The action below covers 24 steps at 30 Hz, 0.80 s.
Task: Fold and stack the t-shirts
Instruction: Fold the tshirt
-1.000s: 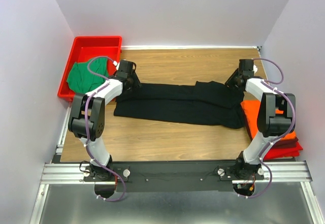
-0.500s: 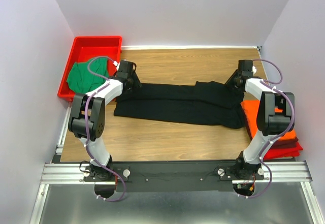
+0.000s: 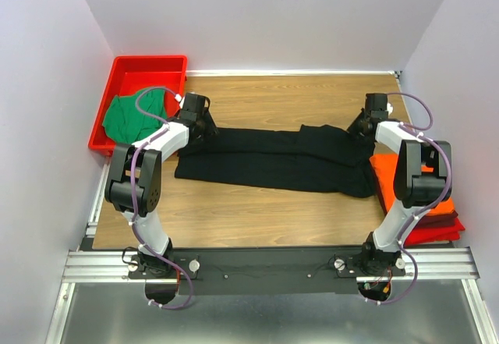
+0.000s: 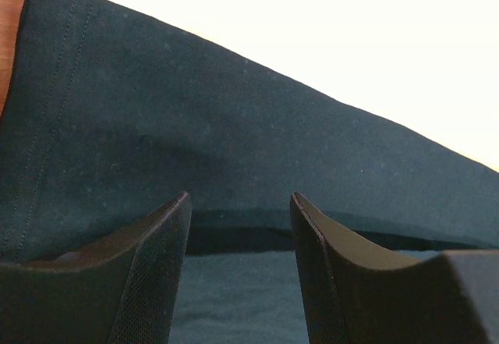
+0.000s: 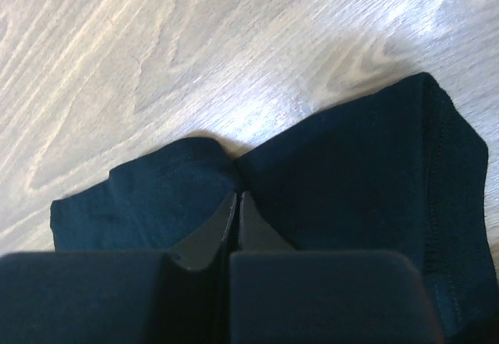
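The black t-shirt (image 3: 273,159) lies in a long folded band across the wooden table. My left gripper (image 3: 201,124) is at its far left corner, open, with its fingers (image 4: 156,266) low over the black cloth (image 4: 234,149). My right gripper (image 3: 360,125) is at the shirt's far right end, its jaws pressed together on a pinched crease of black cloth (image 5: 351,164). The orange t-shirt (image 3: 405,174) lies folded at the right edge, beside my right arm. The green t-shirt (image 3: 131,118) is bunched in the red tray (image 3: 148,68).
The red tray stands at the far left corner against the wall. A red layer (image 3: 437,231) shows under the orange shirt at the near right. Bare wood (image 3: 281,98) lies behind the black shirt and in front of it. Walls close in on three sides.
My right wrist has shifted very slightly downward. The black shirt and my left arm look the same.
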Available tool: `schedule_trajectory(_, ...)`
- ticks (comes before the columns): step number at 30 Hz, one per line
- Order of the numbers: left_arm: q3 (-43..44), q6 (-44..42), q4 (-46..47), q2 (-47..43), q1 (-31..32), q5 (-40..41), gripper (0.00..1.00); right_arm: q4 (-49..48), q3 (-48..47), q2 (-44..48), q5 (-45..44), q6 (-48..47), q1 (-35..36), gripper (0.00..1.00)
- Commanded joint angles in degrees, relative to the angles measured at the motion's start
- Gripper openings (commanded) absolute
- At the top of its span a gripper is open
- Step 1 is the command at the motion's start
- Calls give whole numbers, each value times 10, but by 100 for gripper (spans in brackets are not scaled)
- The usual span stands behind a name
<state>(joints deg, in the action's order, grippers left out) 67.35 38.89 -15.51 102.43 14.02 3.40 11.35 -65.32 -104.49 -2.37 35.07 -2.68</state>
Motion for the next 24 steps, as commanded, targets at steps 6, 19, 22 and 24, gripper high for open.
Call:
schedule_trajectory(6, -8, -4, 7, -13, 7, -9, 61, -11, 41, 65, 55, 11, 1, 0)
schedule_trajectory(19, -1, -3, 7, 1, 11, -29, 62, 5, 176, 260, 155, 23, 1, 1)
schedule_trajectory(22, 0, -3, 6, 4, 13, -31, 61, 37, 200, 309, 163, 19, 1, 0)
schedule_trajectory(24, -1, -2, 6, 5, 13, -31, 61, 51, 217, 335, 167, 16, 1, 0)
